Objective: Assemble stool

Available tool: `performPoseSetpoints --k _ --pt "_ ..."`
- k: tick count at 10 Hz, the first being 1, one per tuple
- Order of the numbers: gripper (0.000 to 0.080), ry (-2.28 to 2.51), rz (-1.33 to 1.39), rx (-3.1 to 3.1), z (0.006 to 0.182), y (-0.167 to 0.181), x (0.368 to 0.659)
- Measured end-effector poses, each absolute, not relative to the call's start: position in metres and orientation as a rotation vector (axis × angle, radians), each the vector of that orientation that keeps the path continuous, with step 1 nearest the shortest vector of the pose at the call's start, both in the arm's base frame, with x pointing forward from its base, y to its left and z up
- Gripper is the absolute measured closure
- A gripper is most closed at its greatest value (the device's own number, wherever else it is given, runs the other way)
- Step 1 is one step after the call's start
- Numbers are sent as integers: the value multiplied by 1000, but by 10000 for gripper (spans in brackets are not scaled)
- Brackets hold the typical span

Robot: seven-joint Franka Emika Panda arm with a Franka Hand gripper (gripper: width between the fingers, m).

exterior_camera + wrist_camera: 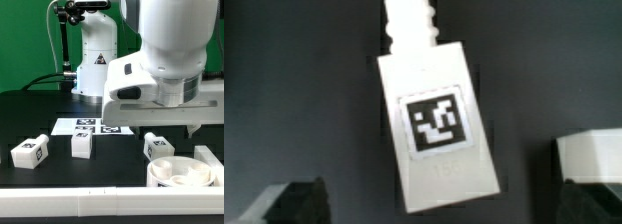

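Checking in from the remote desk. On the wrist view, the gripper point(446, 205) is spread most of the way and has hold of nothing. One dark fingertip point(295, 200) pokes in at a corner, and the other is barely in the picture on the opposite side.

Between them, flat on the black table point(295, 100), lies a tagged leg point(438, 120). Its square tag faces the camera and the whole piece sits a bit skewed. Its narrow notched end point(411, 20) points away from the fingers. Neither finger touches it, and there's a clear gap on both sides. Off to one side there's a white chunk point(592, 160) cut off by the frame edge, and I can't tell what it is.

On the exterior view, the arm point(165, 45) fills the upper right and hangs low over the table, its fingertips showing below the hand. The stool parts are all loose:
- **Legs:** the left leg point(30, 150), middle leg point(82, 143) and right leg point(158, 147) sit in a rough row, well apart from each other. The right one is just below the arm's hand.
- **Seat:** the round seat point(185, 172) sits at the front on the exterior view's right, just beside the right leg, hollow side up.

The marker board point(95, 127) lies flat just behind the middle leg. I can't say for sure which of the three legs the wrist camera is looking at.
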State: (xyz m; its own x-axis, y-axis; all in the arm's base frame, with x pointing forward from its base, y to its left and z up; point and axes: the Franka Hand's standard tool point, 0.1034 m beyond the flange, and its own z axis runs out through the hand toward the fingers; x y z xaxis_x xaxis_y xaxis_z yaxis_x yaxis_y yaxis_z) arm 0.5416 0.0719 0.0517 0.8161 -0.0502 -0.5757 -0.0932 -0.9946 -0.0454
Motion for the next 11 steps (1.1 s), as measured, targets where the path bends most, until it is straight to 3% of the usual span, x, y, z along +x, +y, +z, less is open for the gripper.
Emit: performPoseSetpoints --k 5,11 --pt "151 49 1474 -2693 39 69 522" --pt "151 -21 1325 -2744 16 81 545"
